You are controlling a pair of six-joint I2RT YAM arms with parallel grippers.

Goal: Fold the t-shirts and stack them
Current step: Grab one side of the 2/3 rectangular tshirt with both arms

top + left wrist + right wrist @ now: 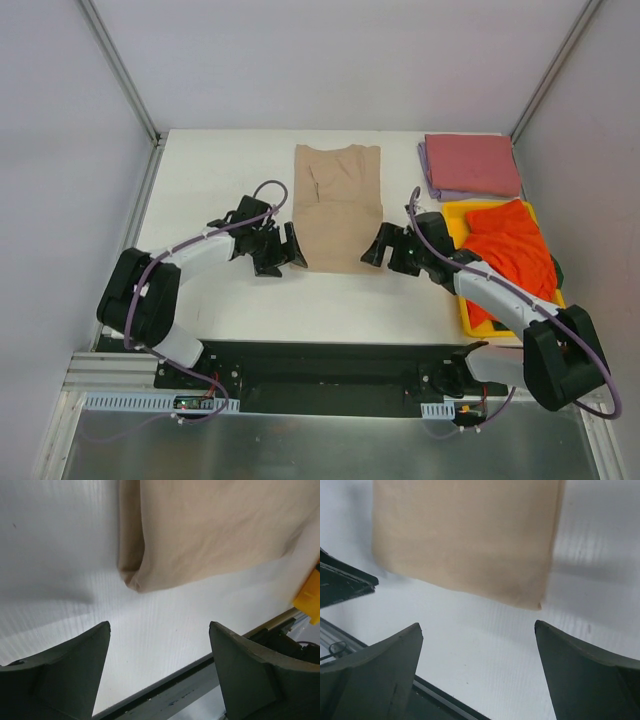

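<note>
A tan t-shirt (338, 205), folded into a long strip, lies flat at the table's middle. My left gripper (292, 250) sits at its near left corner and my right gripper (377, 245) at its near right corner. Both are open and hold nothing. In the left wrist view the tan shirt's folded corner (215, 530) lies just beyond the open left gripper (159, 625). The right wrist view shows the shirt's near edge (470, 535) ahead of the open right gripper (477, 625). A folded pink-red shirt (472, 163) rests on a lavender one (428, 172) at the back right.
A yellow tray (470, 315) at the right edge holds a crumpled orange-red shirt (510, 245); my right arm passes over it. The tray's corner (310, 597) shows in the left wrist view. The table's near edge runs well clear of both grippers.
</note>
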